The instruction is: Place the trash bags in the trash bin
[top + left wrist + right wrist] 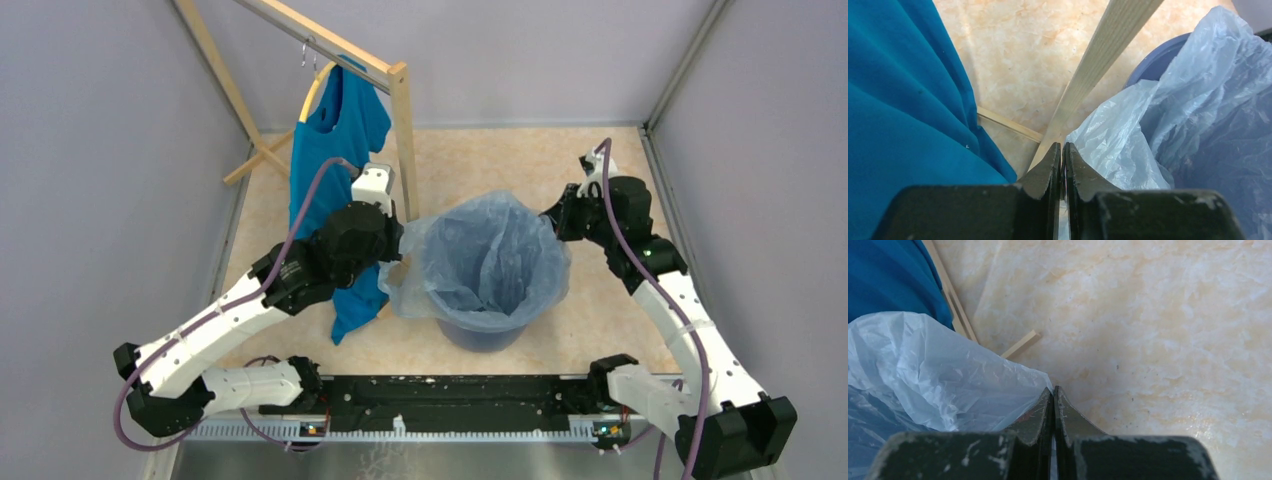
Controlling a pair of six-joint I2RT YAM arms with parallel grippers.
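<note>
Left of the top view: your left gripper [1063, 150] sits just beside the hanging teal T-shirt [335, 150], jaws pressed together on the left edge of the trash bag [490, 250]. Centre frame: the bag lies opened inside the trash bin [487, 338], film draped over the rim. Right: your right gripper [1053, 392] is likewise closed, pinching the bag's right edge.

Black-and-white arms [225, 322], apparently purple cables [604, 197]
</note>
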